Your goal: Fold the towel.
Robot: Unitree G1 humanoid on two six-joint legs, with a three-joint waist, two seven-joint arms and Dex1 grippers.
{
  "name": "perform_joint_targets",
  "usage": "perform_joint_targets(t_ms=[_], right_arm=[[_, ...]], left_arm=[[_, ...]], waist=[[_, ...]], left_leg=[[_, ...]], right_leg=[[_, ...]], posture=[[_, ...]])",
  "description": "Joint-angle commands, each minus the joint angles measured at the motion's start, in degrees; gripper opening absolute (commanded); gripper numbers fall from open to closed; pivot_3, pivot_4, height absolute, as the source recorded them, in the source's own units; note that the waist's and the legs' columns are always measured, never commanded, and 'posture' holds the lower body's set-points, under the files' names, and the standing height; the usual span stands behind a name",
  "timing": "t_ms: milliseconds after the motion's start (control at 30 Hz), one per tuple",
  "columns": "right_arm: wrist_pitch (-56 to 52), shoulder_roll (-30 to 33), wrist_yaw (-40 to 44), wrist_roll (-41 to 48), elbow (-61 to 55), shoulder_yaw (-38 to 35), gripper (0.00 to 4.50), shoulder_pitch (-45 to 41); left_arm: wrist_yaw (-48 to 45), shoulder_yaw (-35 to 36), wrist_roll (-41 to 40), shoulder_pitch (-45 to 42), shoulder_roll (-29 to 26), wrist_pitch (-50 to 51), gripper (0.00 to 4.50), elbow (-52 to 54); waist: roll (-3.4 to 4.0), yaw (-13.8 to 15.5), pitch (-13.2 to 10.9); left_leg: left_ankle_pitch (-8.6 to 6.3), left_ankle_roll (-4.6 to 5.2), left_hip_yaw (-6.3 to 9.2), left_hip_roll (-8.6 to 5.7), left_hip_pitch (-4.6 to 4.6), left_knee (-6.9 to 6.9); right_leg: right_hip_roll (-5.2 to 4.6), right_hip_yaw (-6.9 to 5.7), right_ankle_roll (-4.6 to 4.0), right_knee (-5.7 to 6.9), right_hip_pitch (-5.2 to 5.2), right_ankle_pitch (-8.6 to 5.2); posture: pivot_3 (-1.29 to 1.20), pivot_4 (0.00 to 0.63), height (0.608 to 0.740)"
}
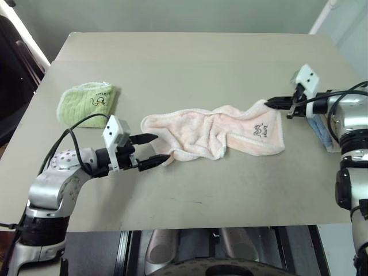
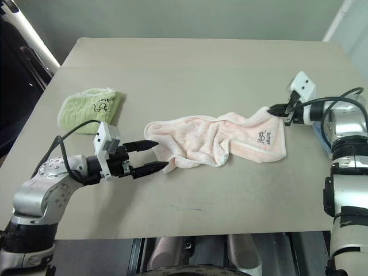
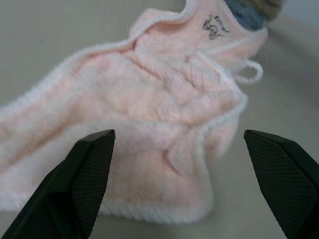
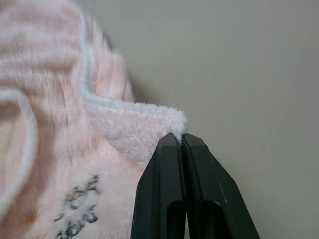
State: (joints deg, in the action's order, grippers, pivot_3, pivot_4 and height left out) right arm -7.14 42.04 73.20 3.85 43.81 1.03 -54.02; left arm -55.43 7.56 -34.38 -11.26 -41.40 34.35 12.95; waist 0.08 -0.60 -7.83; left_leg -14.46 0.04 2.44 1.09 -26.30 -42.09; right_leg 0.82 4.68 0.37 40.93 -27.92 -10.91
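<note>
- The pale pink fluffy terry towel (image 1: 215, 133) lies crumpled in a long bunch across the middle of the flat beige table (image 1: 190, 63), stretched from the left side toward the right side.
- The small dark embroidered mark (image 1: 261, 130) is on the right part of the towel, facing up.
- In the left wrist view a small white loop (image 3: 250, 73) hangs out from the towel's edge, near that mark.
- The right gripper (image 1: 270, 103) has its two black fingers pressed together on the far right corner of the towel. The corner is lifted a little above the table, and the rest of the cloth rests on the surface.
- In the right wrist view the white-edged tip of the corner sticks out just past the closed fingertips (image 4: 182, 144).
- The left gripper (image 1: 155, 149) is at the left end of the towel with its fingers spread wide apart. One finger is above the cloth edge and one is beside it; it holds nothing.
- A light green folded terry cloth (image 1: 87, 103) with a dark embroidered mark lies on the left side of the table, well apart from the pink towel.
- A blue cloth (image 1: 319, 131) lies at the right edge of the table, partly hidden behind the right arm.
</note>
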Motion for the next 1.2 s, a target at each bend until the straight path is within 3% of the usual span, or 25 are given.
perform_joint_targets(t_ms=[33,233,467,833,1200], right_arm=[[-6.4,2.4,0.3,5.9,-14.0,-4.3,0.02,2.8],[-17.1,5.1,-3.3,13.5,-35.4,-10.2,0.02,9.9],[-24.8,7.0,-8.0,20.1,-49.8,-14.8,0.02,14.1],[-30.9,10.0,-12.8,27.1,-61.0,-17.1,0.02,14.8],[-33.9,13.7,-15.1,32.8,-65.0,-18.4,0.02,13.7]], left_arm=[[2.6,2.2,2.4,-3.9,0.7,-4.0,4.50,-4.2],[2.9,3.0,5.6,-12.7,0.2,-8.0,4.50,-17.6],[-1.4,-0.7,11.7,-25.0,0.8,-15.2,4.50,-37.5],[-11.9,-7.4,20.4,-39.4,6.9,-24.3,4.50,-63.9],[-18.7,-7.2,24.0,-43.8,6.5,-25.6,4.50,-75.4]], waist=[[0.00,0.1,0.0],[0.00,0.0,0.0],[-0.02,0.1,0.0],[-0.03,0.5,0.0],[-0.03,0.6,0.0]], left_leg=[[0.02,-0.03,-0.01,0.00,0.01,0.01],[0.10,-0.13,0.01,0.00,0.00,0.01],[0.13,-0.14,0.03,-0.02,-0.02,0.00],[0.15,-0.06,0.07,-0.12,-0.46,-0.13],[0.30,0.08,0.07,-0.17,-1.00,-0.34]], right_leg=[[0.00,-0.01,-0.01,0.00,0.00,-0.01],[0.02,-0.03,0.00,0.00,0.02,-0.03],[0.05,-0.03,0.06,0.01,0.03,-0.06],[0.03,-0.05,0.33,-0.01,-0.25,-0.10],[0.01,-0.04,0.77,-0.01,-0.64,0.05]], posture=[[0.00,0.150,0.697],[0.00,0.150,0.697],[0.00,0.150,0.697],[0.00,0.150,0.697],[0.00,0.150,0.697]])
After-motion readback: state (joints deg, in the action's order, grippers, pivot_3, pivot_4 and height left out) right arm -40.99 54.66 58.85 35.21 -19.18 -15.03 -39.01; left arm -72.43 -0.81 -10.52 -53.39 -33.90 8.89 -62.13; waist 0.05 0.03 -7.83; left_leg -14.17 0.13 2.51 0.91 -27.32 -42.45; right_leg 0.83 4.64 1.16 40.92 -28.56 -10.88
